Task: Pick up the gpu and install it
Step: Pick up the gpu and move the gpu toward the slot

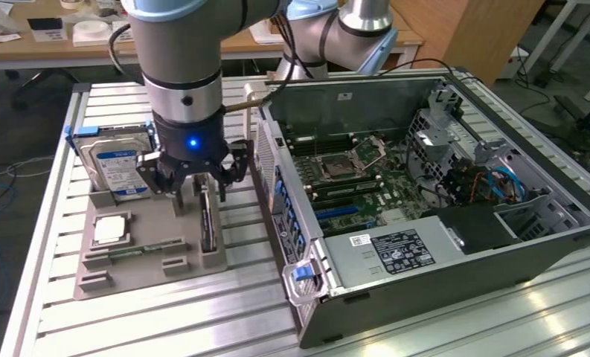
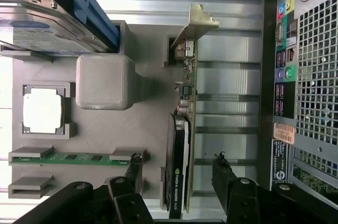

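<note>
Wrist view: gpu (image 2: 178, 155) (between fingers (image 2: 223, 174))

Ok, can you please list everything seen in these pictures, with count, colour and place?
table: one, silver slats, under everything
holder: one, grey, on the table
computer case: one, dark grey, open, exterior view's right
gpu: one, black, on edge in the holder, nearest the computer case
hard drive: one, blue-white label, upright in the holder
processor chip: one, silver, flat in the holder
memory stick: one, green, in a holder slot
gripper: one, black, open, jaws either side of the gpu
</note>
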`<state>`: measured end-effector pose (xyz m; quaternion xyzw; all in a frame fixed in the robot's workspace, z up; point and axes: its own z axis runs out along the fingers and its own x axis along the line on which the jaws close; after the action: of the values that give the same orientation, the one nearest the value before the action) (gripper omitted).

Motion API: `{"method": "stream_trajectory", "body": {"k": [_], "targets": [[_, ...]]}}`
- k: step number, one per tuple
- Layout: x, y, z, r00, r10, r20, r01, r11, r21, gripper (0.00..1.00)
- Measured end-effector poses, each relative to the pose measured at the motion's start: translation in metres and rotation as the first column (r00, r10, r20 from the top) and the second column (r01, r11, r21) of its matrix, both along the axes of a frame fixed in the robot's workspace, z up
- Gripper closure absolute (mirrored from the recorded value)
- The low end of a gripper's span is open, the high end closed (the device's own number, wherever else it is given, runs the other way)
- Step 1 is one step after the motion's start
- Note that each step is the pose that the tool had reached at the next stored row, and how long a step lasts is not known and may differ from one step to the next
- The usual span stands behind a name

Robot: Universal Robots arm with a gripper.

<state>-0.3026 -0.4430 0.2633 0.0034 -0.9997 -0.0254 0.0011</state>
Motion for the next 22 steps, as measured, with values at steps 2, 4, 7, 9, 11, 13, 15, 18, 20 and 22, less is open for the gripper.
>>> {"method": "stream_trajectory", "body": {"k": [2,4,7,9,11,13,15,18,20,22], "targets": [[0.001,-0.0001,-0.0036,1.0,0.0,-0.0001,0.0,1.0,0.0,0.35],[0.001,0.0,-0.0072,1.0,0.0,-0.0001,0.0,1.0,-0.0001,0.35],[0.002,0.0,-0.0125,1.0,0.0,0.0,0.0,1.0,0.0,0.35],[0.002,0.0,-0.0157,1.0,0.0,0.0,0.0,1.0,0.0001,0.35],[0.003,-0.0001,-0.019,1.0,0.0,-0.0002,0.0,1.0,-0.0001,0.35],[0.003,0.0001,-0.022,1.0,0.0,-0.0013,0.0,1.0,-0.0002,0.35],[0.005,0.0016,-0.0245,1.0,-0.003,-0.0032,0.003,1.0,-0.0004,0.35],[0.005,0.0043,-0.0287,0.9999,-0.009,-0.0065,0.009,1.0,-0.0003,0.35],[0.005,0.0045,-0.0305,0.9999,-0.012,-0.0088,0.012,0.9999,-0.0005,0.35],[0.005,0.0047,-0.0321,0.9998,-0.014,-0.0105,0.014,0.9999,-0.0035,0.35]]}}
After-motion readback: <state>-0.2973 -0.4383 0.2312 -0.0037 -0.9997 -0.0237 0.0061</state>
